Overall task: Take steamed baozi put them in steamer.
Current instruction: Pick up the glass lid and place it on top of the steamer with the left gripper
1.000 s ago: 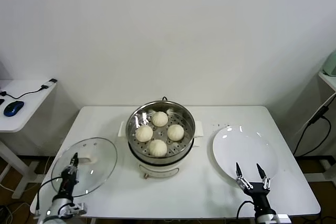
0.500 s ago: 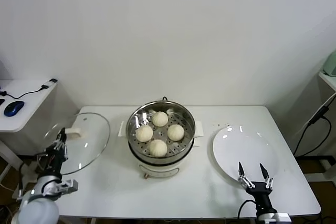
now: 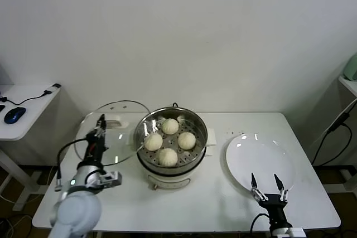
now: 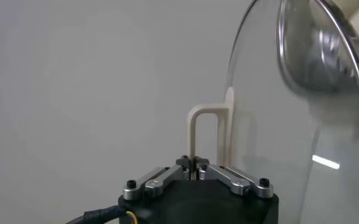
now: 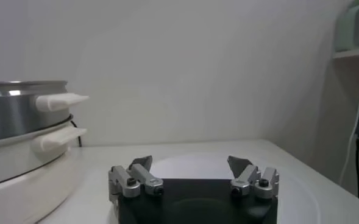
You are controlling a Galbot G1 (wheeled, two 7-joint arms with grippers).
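Several cream-white steamed baozi (image 3: 170, 126) lie on the perforated tray of the shiny steamer (image 3: 201, 127) at the table's middle. My left gripper (image 3: 101, 120) is shut on the cream handle (image 4: 197, 131) of the round glass lid (image 3: 120, 137). It holds the lid tilted in the air just left of the steamer, with the lid's edge near the pot's rim. In the left wrist view the left gripper (image 4: 192, 163) pinches the thin handle bar, and the lid (image 4: 301, 140) rises beside it. My right gripper (image 3: 266, 181) stands open and empty near the table's front right.
An empty flat white plate (image 3: 259, 157) lies right of the steamer, just beyond the right gripper (image 5: 191, 163). The steamer's side handles (image 5: 60, 100) show in the right wrist view. A side table on the left carries a blue mouse (image 3: 14, 114) and a cable.
The left arm has lifted the glass lid off the table's front left and carried it up and right, to beside the steamer. The right gripper has barely moved.
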